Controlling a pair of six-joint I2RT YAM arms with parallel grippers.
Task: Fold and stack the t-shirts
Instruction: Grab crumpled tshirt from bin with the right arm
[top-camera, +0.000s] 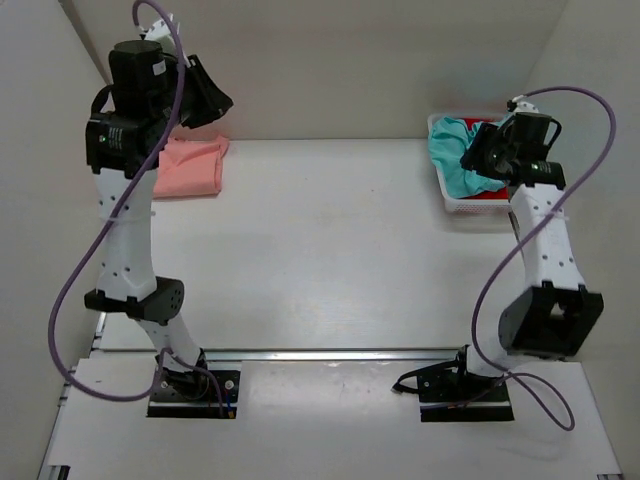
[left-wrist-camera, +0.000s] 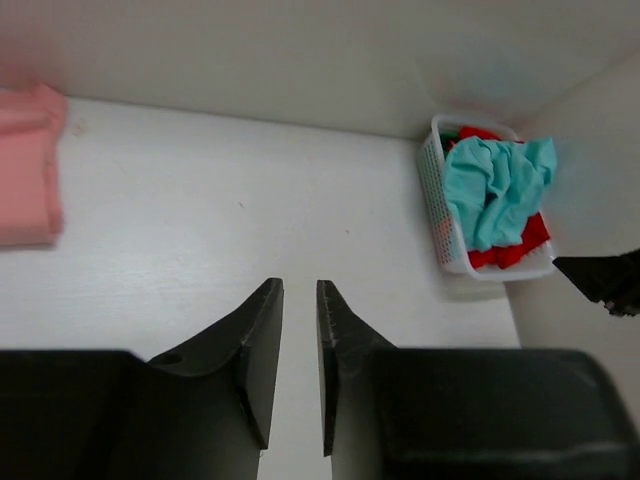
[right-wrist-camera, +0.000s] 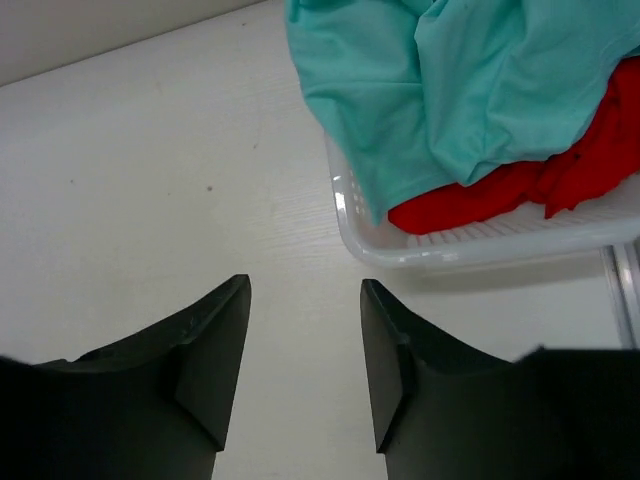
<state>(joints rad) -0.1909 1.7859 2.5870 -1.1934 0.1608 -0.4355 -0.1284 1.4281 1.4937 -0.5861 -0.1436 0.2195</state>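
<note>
A salmon pink t-shirt (top-camera: 190, 165) lies folded at the table's far left, also in the left wrist view (left-wrist-camera: 30, 165). A teal t-shirt (top-camera: 455, 150) lies crumpled on a red one (top-camera: 490, 196) in the white basket (top-camera: 470, 209) at the far right. My left gripper (top-camera: 205, 95) is raised above the pink shirt, its jaws a narrow gap apart and empty (left-wrist-camera: 300, 290). My right gripper (top-camera: 480, 150) hovers over the basket's left side, open and empty (right-wrist-camera: 305, 285), short of the teal shirt (right-wrist-camera: 450, 90) and red shirt (right-wrist-camera: 520, 185). A bit of green cloth shows in the basket's back left corner.
The basket (right-wrist-camera: 470, 245) stands against the right wall in the back corner (left-wrist-camera: 432, 190). Walls close the table at the back and on both sides. The white tabletop (top-camera: 330, 240) lies between the pink shirt and the basket.
</note>
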